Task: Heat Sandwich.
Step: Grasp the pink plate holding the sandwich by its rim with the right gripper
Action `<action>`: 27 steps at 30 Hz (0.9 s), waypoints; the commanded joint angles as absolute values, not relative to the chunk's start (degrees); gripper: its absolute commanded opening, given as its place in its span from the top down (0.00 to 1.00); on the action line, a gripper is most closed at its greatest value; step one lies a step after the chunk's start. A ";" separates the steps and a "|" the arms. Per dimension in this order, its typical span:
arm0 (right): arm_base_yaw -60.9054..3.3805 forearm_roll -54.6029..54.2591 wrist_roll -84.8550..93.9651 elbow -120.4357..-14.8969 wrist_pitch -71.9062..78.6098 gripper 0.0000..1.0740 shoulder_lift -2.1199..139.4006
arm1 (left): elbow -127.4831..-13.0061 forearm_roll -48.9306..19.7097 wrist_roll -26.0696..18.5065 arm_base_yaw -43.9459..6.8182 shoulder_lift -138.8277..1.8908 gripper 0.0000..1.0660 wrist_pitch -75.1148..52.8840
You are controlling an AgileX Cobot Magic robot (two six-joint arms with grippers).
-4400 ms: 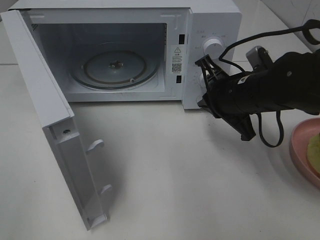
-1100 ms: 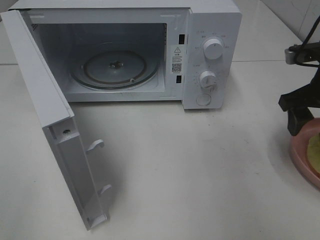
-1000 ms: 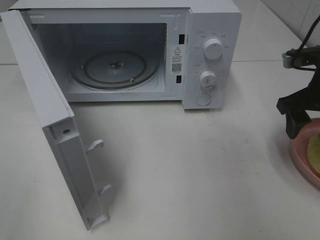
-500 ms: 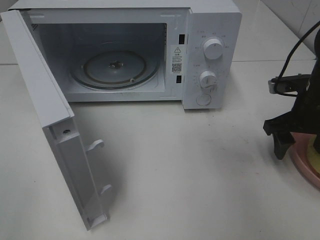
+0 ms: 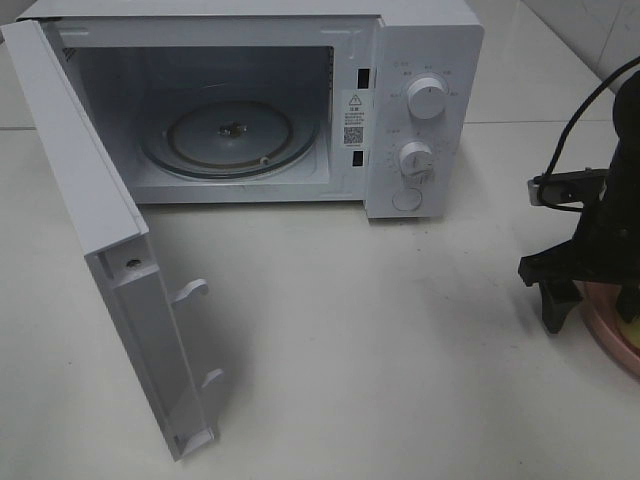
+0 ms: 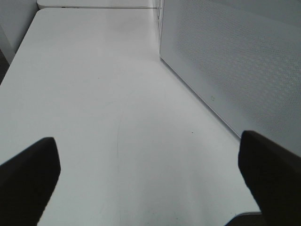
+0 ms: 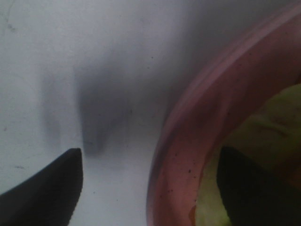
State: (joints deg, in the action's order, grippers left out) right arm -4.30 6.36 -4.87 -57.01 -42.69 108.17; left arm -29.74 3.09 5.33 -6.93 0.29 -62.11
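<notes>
Right jaws lower, sandwich (image 7: 270,125) beside one jaw

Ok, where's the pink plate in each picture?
Exterior high: the pink plate is at the far right edge, partly hidden behind the right claw.
Left wrist: not in it.
Right wrist: its curved rim fills much of the picture, inside the open claw.
Shared landmark: the white table shows in all three.
</notes>
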 commanded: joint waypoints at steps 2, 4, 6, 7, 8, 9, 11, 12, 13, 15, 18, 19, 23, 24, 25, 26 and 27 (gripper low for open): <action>-3.95 6.47 -5.27 -56.78 -42.63 0.37 108.40 | -29.62 2.75 5.39 -6.82 1.60 0.08 -61.36; -3.95 6.47 -5.79 -56.78 -42.63 0.48 108.40 | -29.62 2.75 5.39 -6.82 1.60 0.08 -61.36; -3.95 6.65 -7.05 -56.78 -42.63 0.70 108.40 | -29.62 2.75 5.39 -6.82 1.60 0.08 -61.36; -3.95 6.65 -7.05 -56.78 -42.63 0.70 108.40 | -29.62 2.75 5.39 -6.82 1.60 0.08 -61.36; -3.95 6.59 -7.33 -56.78 -42.63 0.79 108.40 | -29.62 2.75 5.39 -6.82 1.60 0.08 -61.36; -3.95 6.59 -7.62 -56.78 -42.80 0.88 108.40 | -29.62 2.75 5.39 -6.82 1.60 0.08 -61.36; -3.95 6.65 -7.62 -56.78 -42.91 1.00 108.40 | -29.62 2.75 5.39 -6.82 1.60 0.08 -61.36; -3.95 6.70 -7.91 -56.78 -42.91 1.00 108.40 | -29.62 2.75 5.39 -6.82 1.60 0.08 -61.36; -3.95 6.82 -8.14 -56.78 -42.91 1.00 108.40 | -29.62 2.75 5.39 -6.82 1.60 0.08 -61.36; -3.95 6.82 -8.02 -56.78 -42.91 1.00 108.40 | -29.62 2.75 5.39 -6.82 1.60 0.08 -61.36; -3.95 6.82 -8.02 -56.78 -42.91 1.00 108.40 | -29.62 2.75 5.39 -6.82 1.60 0.08 -61.36; -3.95 6.88 -8.02 -56.78 -42.91 1.00 108.40 | -29.62 2.75 5.39 -6.82 1.60 0.08 -61.36; -4.07 7.51 -8.02 -56.78 -43.37 1.00 108.40 | -29.62 2.75 5.39 -6.82 1.60 0.08 -61.36; -4.07 7.73 -8.19 -56.78 -43.43 1.00 108.35 | -29.62 2.75 5.39 -6.82 1.60 0.08 -61.36; -4.07 7.73 -8.19 -56.78 -43.43 1.00 108.35 | -29.62 2.75 5.39 -6.82 1.60 0.08 -61.36; -4.13 8.02 -8.42 -56.78 -43.49 1.00 108.29 | -29.62 2.75 5.39 -6.82 1.60 0.08 -61.36; -4.13 8.25 -8.88 -56.78 -43.60 1.00 107.72 | -29.62 2.75 5.39 -6.82 1.60 0.08 -61.36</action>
